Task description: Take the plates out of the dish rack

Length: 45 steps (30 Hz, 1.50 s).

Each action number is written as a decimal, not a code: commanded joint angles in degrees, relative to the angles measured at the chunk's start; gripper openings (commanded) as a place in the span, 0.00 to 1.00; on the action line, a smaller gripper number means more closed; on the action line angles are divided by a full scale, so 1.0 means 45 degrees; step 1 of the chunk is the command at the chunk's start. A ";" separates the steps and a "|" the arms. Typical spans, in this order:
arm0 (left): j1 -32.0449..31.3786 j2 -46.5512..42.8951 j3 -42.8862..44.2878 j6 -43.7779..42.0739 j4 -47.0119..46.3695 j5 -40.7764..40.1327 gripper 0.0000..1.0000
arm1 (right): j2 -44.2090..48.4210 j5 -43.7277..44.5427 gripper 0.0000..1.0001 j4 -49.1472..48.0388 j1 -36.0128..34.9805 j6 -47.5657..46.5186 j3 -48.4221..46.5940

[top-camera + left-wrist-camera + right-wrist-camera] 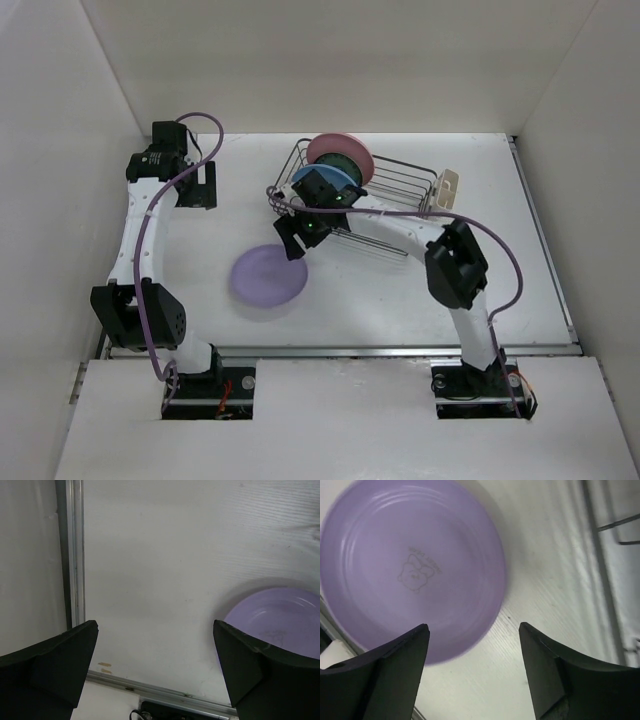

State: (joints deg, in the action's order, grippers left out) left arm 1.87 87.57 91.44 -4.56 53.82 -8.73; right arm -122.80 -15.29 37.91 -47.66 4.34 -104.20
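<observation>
Right gripper (297,238) is wide open and empty, over the lavender plate (268,277) edge. Dish rack (405,186) sits just upper-right, nearer this arm.

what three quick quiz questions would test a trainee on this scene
1. True or false: the lavender plate lies flat on the table, outside the dish rack.
2. The right gripper is: A) shut on a plate, B) open, holding nothing, C) out of view.
3. Fill in: the plate standing farthest back in the dish rack is ____.
Key: 1 true; 2 B; 3 the pink plate.
</observation>
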 commanded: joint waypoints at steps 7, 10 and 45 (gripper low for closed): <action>-0.0005 -0.0612 -0.0085 0.0056 0.0071 -0.0267 1.00 | 0.4262 0.6663 0.81 -0.1257 0.0784 0.0012 -0.0848; -0.0005 -0.0612 -0.0085 0.0056 0.0071 -0.0267 1.00 | 0.3659 0.9305 0.81 -0.0811 0.1117 -0.0454 -0.1450; -0.0005 -0.0378 -0.0202 0.0173 0.0188 0.0104 1.00 | 0.5944 0.9079 0.00 -0.3354 -0.0132 -0.2529 0.1010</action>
State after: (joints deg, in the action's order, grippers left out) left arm 1.87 87.57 90.72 -4.36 54.02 -8.45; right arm -95.11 39.11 20.27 -47.20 -8.19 -98.48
